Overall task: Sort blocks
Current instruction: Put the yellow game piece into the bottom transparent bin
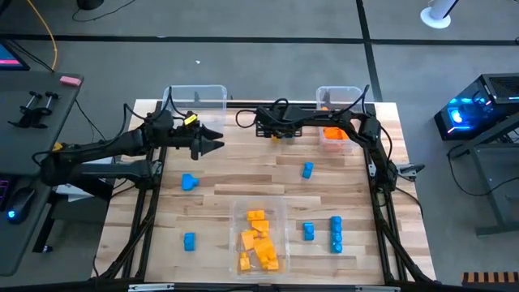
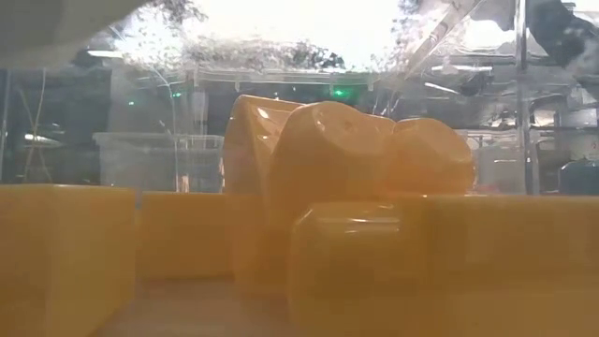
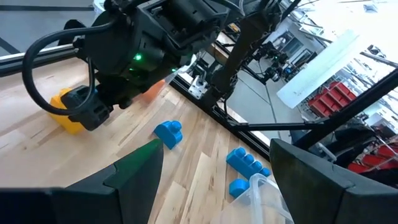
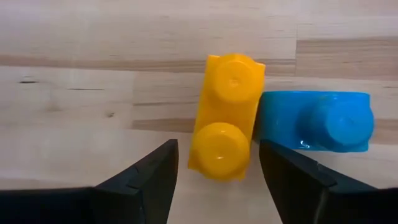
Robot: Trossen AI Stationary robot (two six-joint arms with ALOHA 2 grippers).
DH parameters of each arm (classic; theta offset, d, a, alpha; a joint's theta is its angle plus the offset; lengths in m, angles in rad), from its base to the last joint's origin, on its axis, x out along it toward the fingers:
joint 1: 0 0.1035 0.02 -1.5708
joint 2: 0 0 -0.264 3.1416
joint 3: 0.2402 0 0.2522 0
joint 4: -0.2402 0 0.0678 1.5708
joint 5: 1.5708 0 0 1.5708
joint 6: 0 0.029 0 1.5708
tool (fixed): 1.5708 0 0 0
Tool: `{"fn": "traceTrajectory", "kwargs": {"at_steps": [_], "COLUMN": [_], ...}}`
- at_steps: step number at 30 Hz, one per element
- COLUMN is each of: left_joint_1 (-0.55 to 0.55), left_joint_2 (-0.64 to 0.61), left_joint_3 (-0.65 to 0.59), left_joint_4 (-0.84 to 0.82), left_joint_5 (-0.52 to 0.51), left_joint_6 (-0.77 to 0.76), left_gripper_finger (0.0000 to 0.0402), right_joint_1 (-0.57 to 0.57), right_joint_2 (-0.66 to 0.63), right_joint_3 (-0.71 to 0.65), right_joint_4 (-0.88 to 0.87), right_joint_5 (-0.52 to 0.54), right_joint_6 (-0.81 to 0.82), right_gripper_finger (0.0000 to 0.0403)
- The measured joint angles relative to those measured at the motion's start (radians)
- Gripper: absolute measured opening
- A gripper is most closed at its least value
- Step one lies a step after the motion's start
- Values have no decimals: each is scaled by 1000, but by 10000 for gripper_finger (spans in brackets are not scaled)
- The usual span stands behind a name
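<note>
A yellow two-stud brick point(image 4: 225, 118) lies flat on the wooden table point(image 1: 243, 174) near the far middle, with a blue brick point(image 4: 323, 121) touching its side. My right gripper point(image 4: 216, 163) points steeply down over them, open. Its fingers stand on either side of the yellow brick's near end, with a gap on each side. My left gripper point(image 1: 215, 144) hovers open and empty above the table's far left. More blue bricks point(image 1: 189, 182) point(image 1: 307, 169) point(image 1: 336, 234) lie scattered on the table.
A clear bin point(image 1: 259, 235) at the near middle holds several yellow-orange bricks point(image 2: 328, 168). A clear bin point(image 1: 195, 97) stands at the far left. Another bin point(image 1: 339, 101) at the far right has orange bricks point(image 1: 335, 134) in it. Loose blue bricks point(image 1: 189, 240) point(image 1: 309, 231) lie near the front.
</note>
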Motion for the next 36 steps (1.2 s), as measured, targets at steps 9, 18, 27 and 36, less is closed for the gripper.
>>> {"fn": "traceTrajectory", "kwargs": {"at_steps": [9, 18, 27, 36], "left_joint_1": [0, 0, 0, 0], "left_joint_2": [0, 0, 0, -2], "left_joint_3": [0, 0, 0, 1], "left_joint_4": [0, 0, 52, 222], "left_joint_5": [4, 4, 42, 44], "left_joint_6": [0, 0, 0, -6], "left_gripper_finger": [278, 278, 278, 278], "right_joint_1": [-4, -13, -12, 60], "right_joint_2": [0, 15, 17, -149], "right_joint_3": [-9, -10, -10, -10], "right_joint_4": [35, 43, 28, -85], "right_joint_5": [25, -1, -5, 70], "right_joint_6": [3, 1, -49, -181], "right_gripper_finger": [220, 213, 123, 123]}}
